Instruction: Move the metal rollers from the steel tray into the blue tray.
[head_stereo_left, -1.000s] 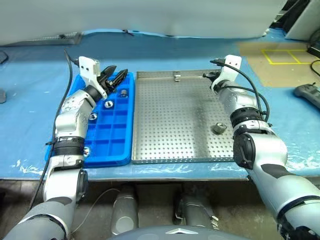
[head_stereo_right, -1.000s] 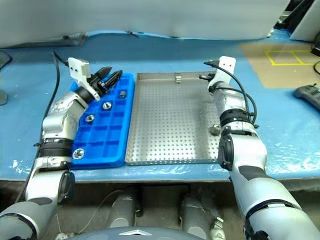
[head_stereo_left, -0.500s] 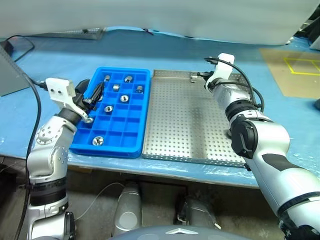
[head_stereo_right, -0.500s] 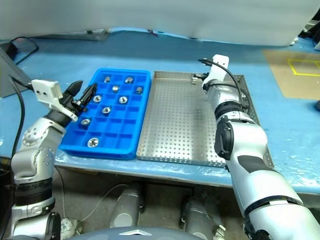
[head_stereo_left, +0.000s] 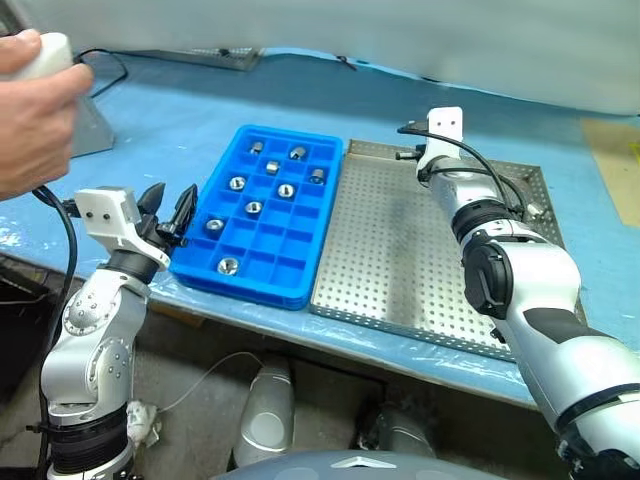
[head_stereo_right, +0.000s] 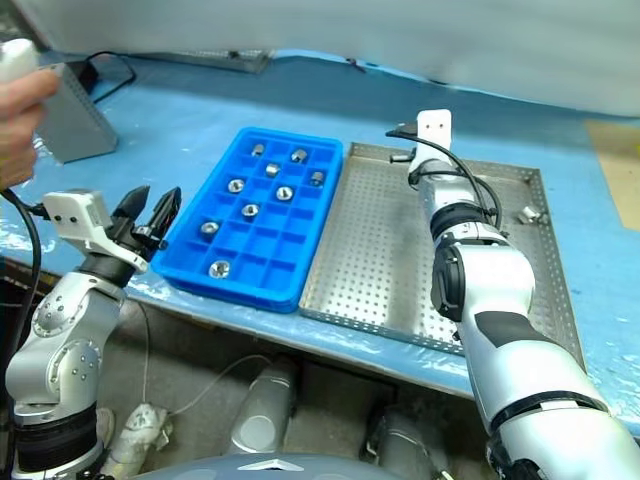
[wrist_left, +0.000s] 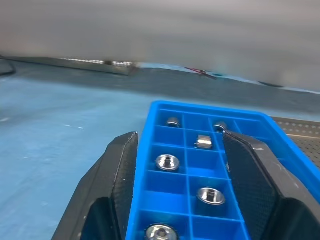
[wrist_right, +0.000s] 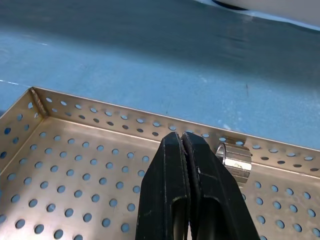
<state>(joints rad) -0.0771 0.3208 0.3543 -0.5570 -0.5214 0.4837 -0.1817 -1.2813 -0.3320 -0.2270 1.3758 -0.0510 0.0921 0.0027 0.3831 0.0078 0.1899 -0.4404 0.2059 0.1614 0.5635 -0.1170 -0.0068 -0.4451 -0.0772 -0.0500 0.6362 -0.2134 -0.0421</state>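
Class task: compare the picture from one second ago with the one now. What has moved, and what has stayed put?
The left tool, open and empty, drew back from over the blue tray to beside its near corner. A person's hand came in. The right tool stayed shut over the steel tray.

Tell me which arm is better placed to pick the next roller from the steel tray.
Probably the right: the right gripper, shut, hovers over the steel tray beside a metal roller. The left gripper, open, is beside the blue tray.
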